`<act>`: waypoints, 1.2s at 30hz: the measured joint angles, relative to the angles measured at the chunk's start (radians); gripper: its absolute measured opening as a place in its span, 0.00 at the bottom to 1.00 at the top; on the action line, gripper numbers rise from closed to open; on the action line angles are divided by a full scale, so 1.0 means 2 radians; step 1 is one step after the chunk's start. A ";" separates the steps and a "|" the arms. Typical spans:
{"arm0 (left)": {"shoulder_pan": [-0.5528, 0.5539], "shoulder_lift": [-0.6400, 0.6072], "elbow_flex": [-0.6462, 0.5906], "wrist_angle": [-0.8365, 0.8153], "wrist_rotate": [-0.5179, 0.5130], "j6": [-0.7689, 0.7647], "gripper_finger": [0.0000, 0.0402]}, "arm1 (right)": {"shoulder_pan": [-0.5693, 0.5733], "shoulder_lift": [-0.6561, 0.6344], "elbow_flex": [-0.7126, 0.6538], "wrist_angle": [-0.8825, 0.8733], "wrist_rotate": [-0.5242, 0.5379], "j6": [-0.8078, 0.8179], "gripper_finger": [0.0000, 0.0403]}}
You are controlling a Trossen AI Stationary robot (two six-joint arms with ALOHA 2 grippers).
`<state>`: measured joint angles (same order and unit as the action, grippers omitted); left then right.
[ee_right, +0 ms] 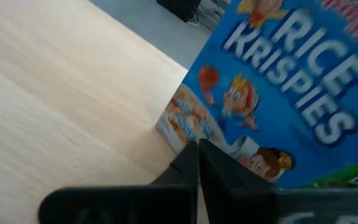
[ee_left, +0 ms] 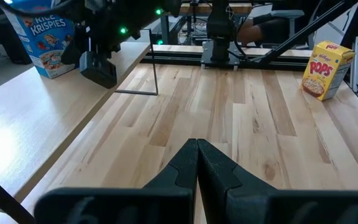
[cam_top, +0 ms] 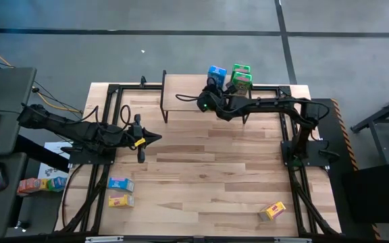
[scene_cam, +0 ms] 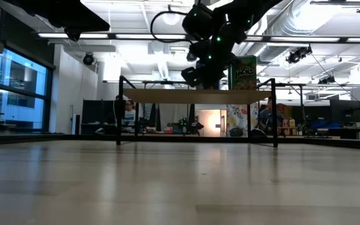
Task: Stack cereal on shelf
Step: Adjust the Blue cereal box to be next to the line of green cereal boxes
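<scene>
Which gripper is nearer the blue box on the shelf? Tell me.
Right. The right gripper sits at the shelf, right beside the blue box. The left gripper waits over the table, well short of the shelf.

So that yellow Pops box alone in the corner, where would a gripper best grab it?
Come from above and pinch the two broad faces of the yellow Pops box, near its top. It seems to stand upright with free room around, and is thin between those faces. It sits askew to the edges of the table, so the wrist would likely need turning.
</scene>
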<state>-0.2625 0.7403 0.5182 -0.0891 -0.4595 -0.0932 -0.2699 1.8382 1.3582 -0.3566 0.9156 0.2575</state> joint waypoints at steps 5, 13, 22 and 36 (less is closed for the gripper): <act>0.000 0.000 0.000 -0.001 0.000 0.000 0.00 | -0.003 0.000 0.000 -0.005 0.007 -0.002 0.00; 0.000 0.000 0.000 -0.002 0.000 0.000 0.00 | -0.003 0.000 0.000 -0.015 0.022 -0.006 0.00; 0.000 0.002 0.000 -0.002 0.000 0.000 0.00 | -0.002 -0.001 0.001 -0.039 0.035 0.000 0.00; 0.000 0.014 0.000 -0.001 0.000 0.000 0.00 | -0.002 -0.001 0.002 -0.053 0.044 0.000 0.00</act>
<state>-0.2625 0.7675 0.5188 -0.0911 -0.4593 -0.0937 -0.2749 1.8359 1.3621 -0.4618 1.0031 0.2581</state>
